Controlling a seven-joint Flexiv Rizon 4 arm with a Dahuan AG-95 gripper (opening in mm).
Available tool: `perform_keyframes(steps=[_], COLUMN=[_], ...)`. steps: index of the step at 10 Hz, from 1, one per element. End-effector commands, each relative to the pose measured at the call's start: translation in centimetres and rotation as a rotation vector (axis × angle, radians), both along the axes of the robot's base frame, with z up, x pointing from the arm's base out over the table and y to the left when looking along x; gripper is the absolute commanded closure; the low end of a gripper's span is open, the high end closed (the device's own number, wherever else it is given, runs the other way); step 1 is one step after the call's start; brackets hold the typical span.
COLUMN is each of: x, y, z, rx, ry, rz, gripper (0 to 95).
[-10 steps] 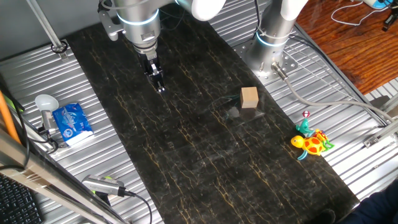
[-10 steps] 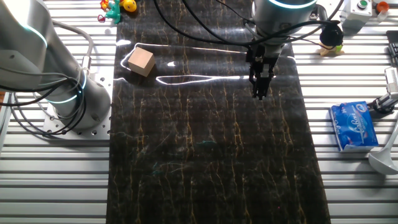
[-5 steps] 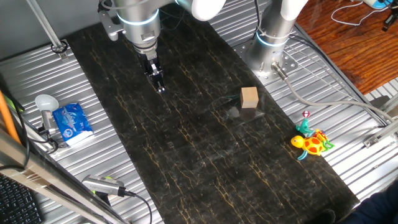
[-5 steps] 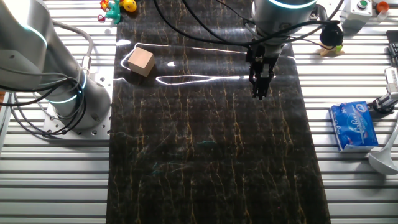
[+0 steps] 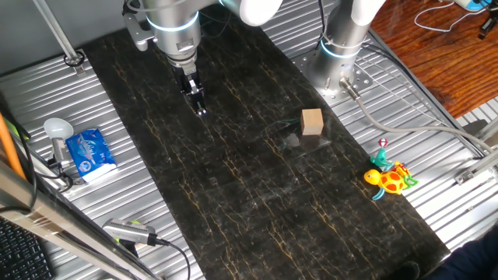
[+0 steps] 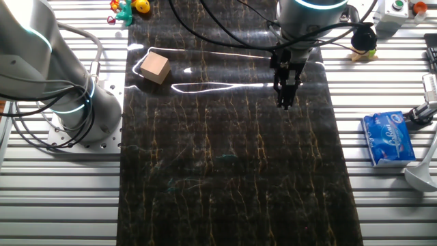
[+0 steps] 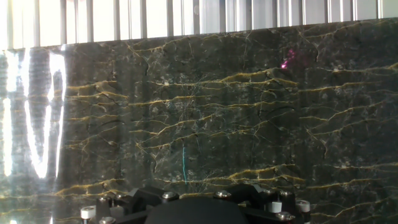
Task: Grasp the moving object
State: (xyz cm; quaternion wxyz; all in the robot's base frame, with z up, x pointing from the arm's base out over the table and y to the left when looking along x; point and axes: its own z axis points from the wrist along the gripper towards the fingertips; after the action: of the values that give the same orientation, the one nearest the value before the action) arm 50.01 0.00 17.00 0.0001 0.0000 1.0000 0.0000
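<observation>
My gripper (image 5: 201, 111) hangs low over the dark marble mat (image 5: 233, 171) at its far left part, and its fingers look pressed together with nothing seen between them. It also shows in the other fixed view (image 6: 285, 104). The hand view shows only the hand's base, bare mat and metal slats, not the fingers. The moving object does not show clearly. A tiny pink-red bit (image 5: 382, 143) sits off the mat beside the turtle toy (image 5: 391, 179), and I cannot tell what it is. A small pink glint (image 7: 289, 60) lies on the mat in the hand view.
A tan wooden cube (image 5: 312, 120) stands on the mat's right side, also in the other fixed view (image 6: 155, 67). A blue packet (image 5: 89, 153) and a white spoon (image 5: 57, 129) lie on the metal slats at left. A second arm's base (image 5: 338, 54) stands at the back right.
</observation>
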Motion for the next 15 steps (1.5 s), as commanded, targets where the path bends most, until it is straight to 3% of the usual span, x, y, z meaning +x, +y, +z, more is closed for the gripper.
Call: perform_keyframes(steps=[1, 9, 11, 15], x=[-0.1, -0.2, -0.2, 0.5], y=[0.0, 0.1, 0.2, 2.3], z=[0.0, -0.1, -0.2, -0.8], rx=[0.022, 0.01, 0.01, 0.011], ry=[-0.021, -0.02, 0.0, 0.001], rz=[0.056, 0.211, 0.249, 0.256], gripper=[95.0, 95.0, 95.0, 95.0])
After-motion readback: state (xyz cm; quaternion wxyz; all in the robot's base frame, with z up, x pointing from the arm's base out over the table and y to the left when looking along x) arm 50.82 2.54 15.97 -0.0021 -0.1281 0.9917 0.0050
